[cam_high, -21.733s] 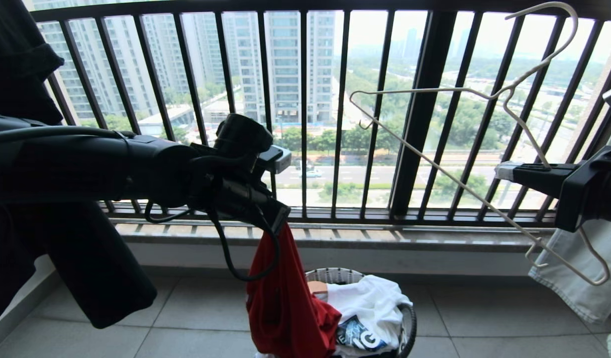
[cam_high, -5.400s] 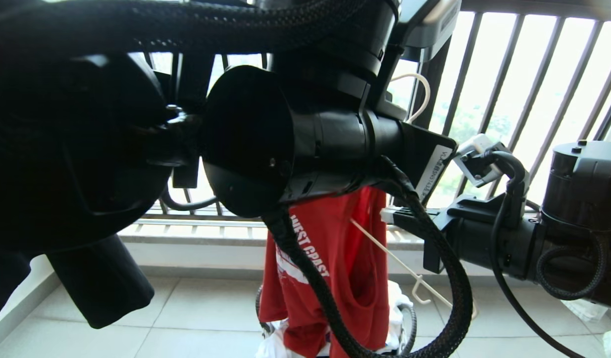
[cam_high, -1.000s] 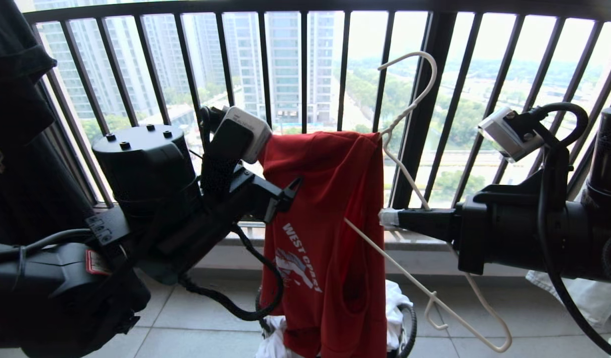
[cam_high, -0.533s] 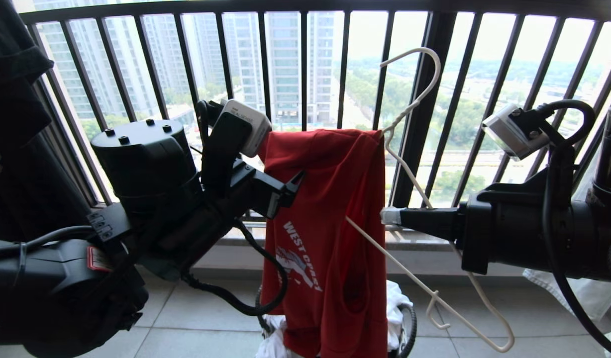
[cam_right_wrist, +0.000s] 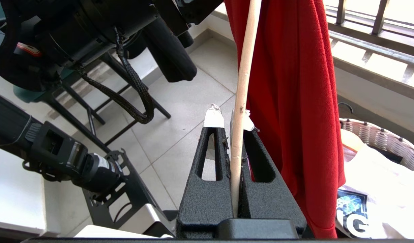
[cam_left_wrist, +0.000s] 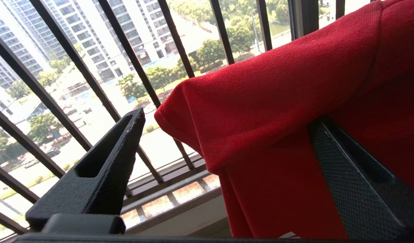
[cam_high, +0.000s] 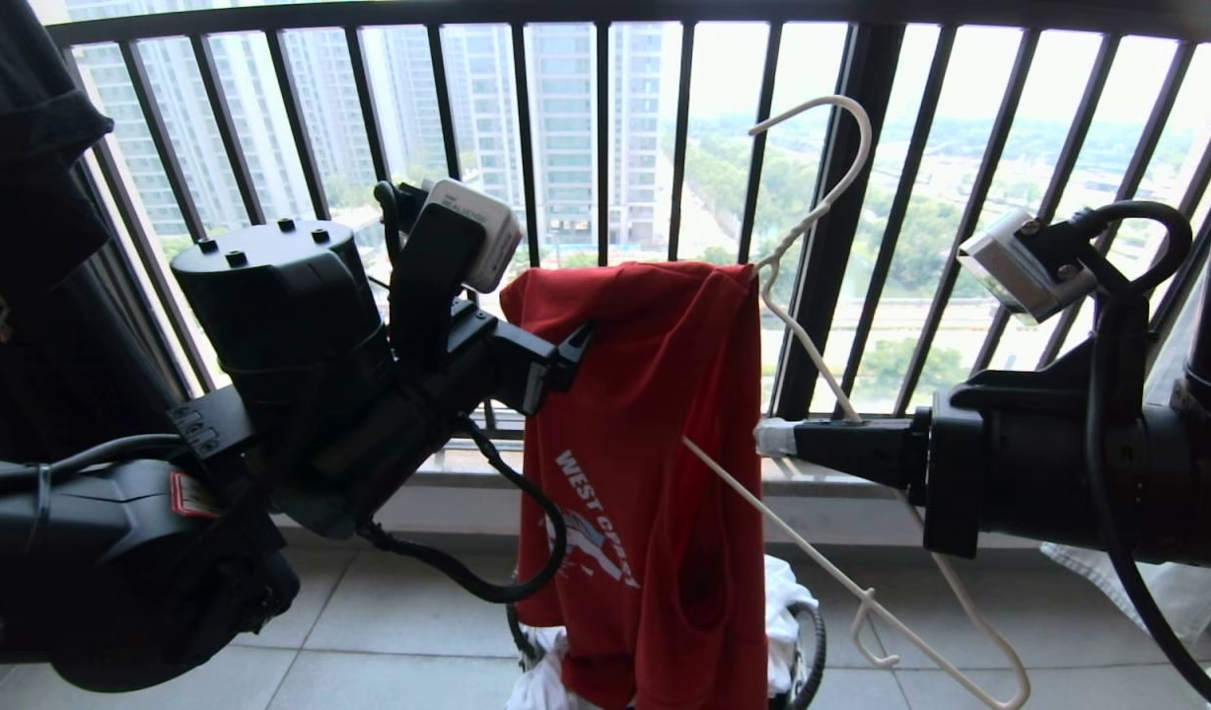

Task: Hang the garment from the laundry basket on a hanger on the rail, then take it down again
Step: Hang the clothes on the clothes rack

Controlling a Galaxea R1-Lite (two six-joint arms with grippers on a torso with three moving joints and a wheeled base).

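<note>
The red garment (cam_high: 645,394) hangs draped over one arm of the white wire hanger (cam_high: 763,503), in front of the window bars and above the laundry basket (cam_high: 818,641). My right gripper (cam_right_wrist: 231,119) is shut on the hanger's wire (cam_right_wrist: 242,84), beside the hanging red cloth (cam_right_wrist: 294,84). My left gripper (cam_high: 566,365) is open at the garment's left shoulder. In the left wrist view the red cloth (cam_left_wrist: 277,84) lies between the wide-apart fingers of that gripper (cam_left_wrist: 227,119) and behind one of them. The rail is out of view.
A white printed T-shirt (cam_right_wrist: 379,175) fills the basket (cam_right_wrist: 379,138). A black shirt (cam_high: 34,148) hangs at far left and pale cloth (cam_high: 1158,592) at the right. The dark barred railing (cam_high: 842,197) stands close behind. My own base and a dark stand (cam_right_wrist: 92,111) are on the floor.
My left gripper has edged slightly left, still open, and the garment's left shoulder has shifted left and sagged a little. The right gripper holds the hanger in nearly the same place.
</note>
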